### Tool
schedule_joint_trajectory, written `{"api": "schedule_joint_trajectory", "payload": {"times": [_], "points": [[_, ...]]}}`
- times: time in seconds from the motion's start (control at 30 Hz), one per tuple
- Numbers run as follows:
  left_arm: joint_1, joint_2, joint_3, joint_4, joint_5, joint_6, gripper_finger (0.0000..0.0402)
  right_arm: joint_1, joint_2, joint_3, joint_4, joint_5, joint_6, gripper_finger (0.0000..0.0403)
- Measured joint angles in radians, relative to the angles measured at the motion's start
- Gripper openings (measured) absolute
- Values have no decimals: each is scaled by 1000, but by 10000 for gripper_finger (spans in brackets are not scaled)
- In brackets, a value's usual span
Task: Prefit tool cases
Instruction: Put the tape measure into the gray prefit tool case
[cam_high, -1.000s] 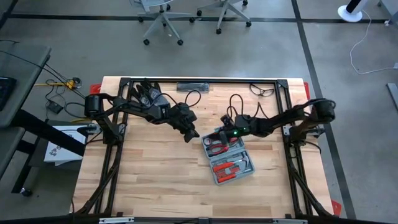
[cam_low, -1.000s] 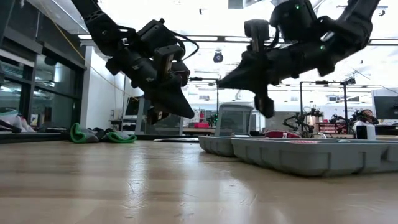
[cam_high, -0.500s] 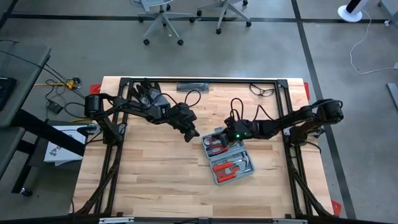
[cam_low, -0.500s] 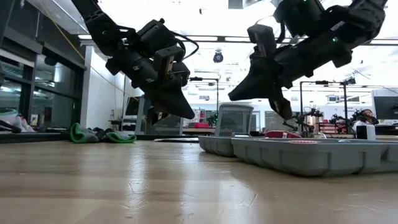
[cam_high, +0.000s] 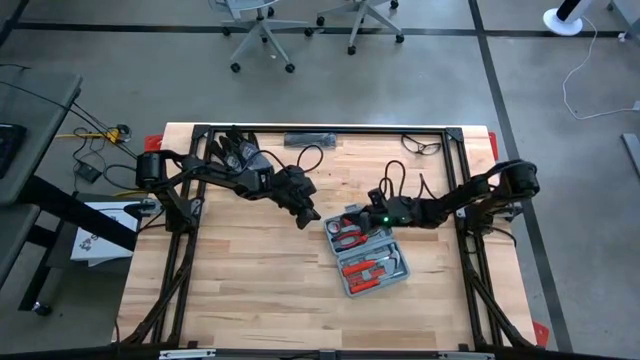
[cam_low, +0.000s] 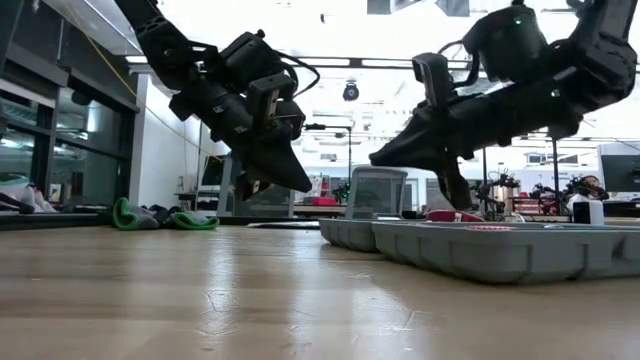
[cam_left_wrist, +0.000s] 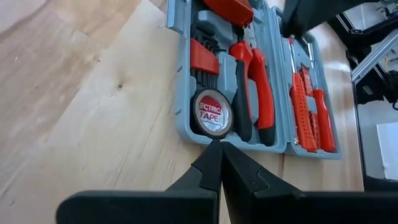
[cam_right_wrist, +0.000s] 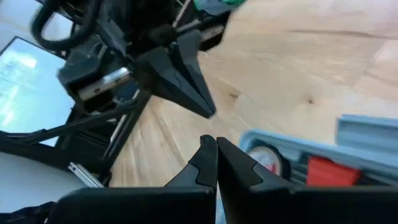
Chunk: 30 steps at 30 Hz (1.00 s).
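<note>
The blue-grey tool case (cam_high: 368, 252) lies open, both halves flat on the table right of centre, with red-handled tools and a tape roll (cam_left_wrist: 214, 113) in its recesses. My left gripper (cam_high: 311, 219) is shut and hovers above the wood just left of the case's far-left corner; in the left wrist view (cam_left_wrist: 218, 144) its tips point at the tape roll. My right gripper (cam_high: 352, 214) is shut and hangs over the case's far half, pointing toward the left gripper; the low view (cam_low: 373, 158) shows it above the case (cam_low: 480, 250).
Dark gloves (cam_high: 236, 152) lie at the far left under the left arm. A flat black object (cam_high: 312, 138) and a pair of glasses (cam_high: 423, 147) sit along the far edge. Bare wood stretches left of the case and toward the near edge.
My right gripper has come down toward the case and drifted a little toward the table's right, staying shut. The left arm and the case have kept still.
</note>
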Motion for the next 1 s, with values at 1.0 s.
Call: {"api": "schedule_joint_trajectory", "payload": {"times": [1.0], "points": [[3, 0, 0, -22, -20, 26, 0, -29, -48, -59, 219, -54, -82, 0]]}}
